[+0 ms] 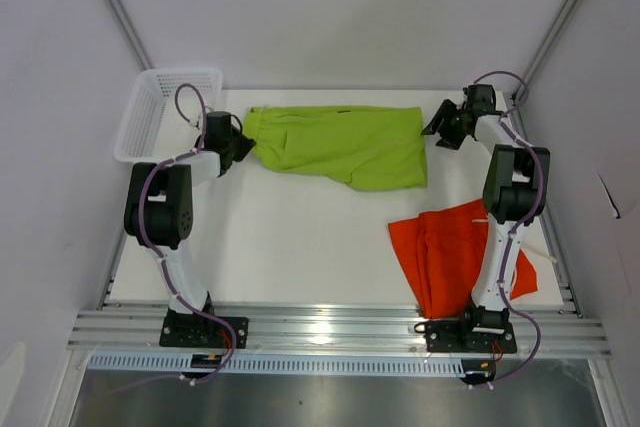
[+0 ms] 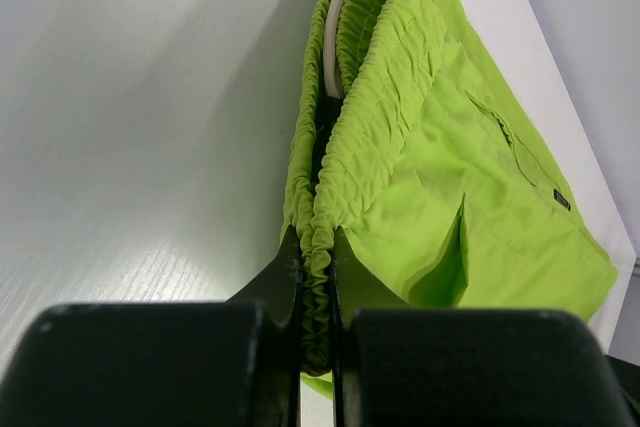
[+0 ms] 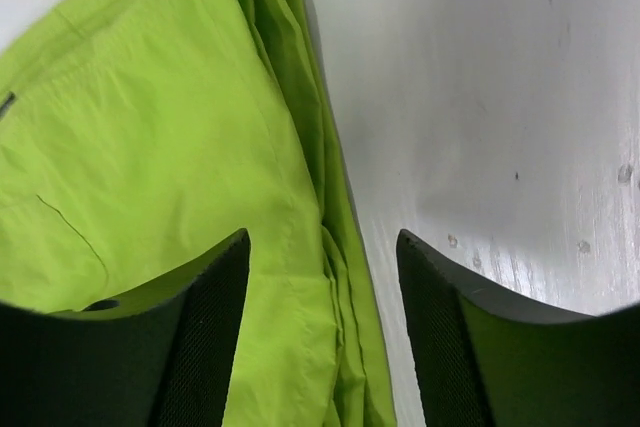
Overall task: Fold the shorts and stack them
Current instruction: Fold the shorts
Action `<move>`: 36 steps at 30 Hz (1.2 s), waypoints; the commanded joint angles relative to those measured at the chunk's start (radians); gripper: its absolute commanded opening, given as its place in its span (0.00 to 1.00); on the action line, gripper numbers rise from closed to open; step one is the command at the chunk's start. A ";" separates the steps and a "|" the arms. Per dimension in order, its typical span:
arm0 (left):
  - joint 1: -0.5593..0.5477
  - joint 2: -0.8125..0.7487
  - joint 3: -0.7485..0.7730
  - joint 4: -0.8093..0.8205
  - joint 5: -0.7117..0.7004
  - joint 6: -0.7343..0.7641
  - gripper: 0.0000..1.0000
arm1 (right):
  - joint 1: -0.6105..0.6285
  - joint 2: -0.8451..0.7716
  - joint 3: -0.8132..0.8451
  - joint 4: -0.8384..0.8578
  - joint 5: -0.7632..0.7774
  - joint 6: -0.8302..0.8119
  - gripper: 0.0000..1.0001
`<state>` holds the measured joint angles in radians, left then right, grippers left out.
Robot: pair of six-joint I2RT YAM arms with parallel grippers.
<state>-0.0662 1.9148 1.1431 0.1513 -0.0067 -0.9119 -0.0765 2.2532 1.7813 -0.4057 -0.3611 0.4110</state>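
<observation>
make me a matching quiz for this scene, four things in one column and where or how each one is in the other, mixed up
1 lime green shorts
2 orange shorts
3 white basket
4 right gripper

a far left corner
b open, at the green hem end
c near right side
d laid across the far middle

Pairs: 1-d, 2-c, 3-a, 4-b

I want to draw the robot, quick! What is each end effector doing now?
Left end effector: closed, holding the green shorts by the waistband.
Right end effector: open, holding nothing.
</observation>
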 commanded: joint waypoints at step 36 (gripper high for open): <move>-0.003 0.001 0.037 0.017 -0.036 0.041 0.00 | 0.070 -0.483 -0.658 0.088 -0.099 -0.018 0.49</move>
<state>-0.0662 1.9209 1.1431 0.1467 -0.0158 -0.9043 -0.0017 1.7893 1.1378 -0.3359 -0.4751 0.4057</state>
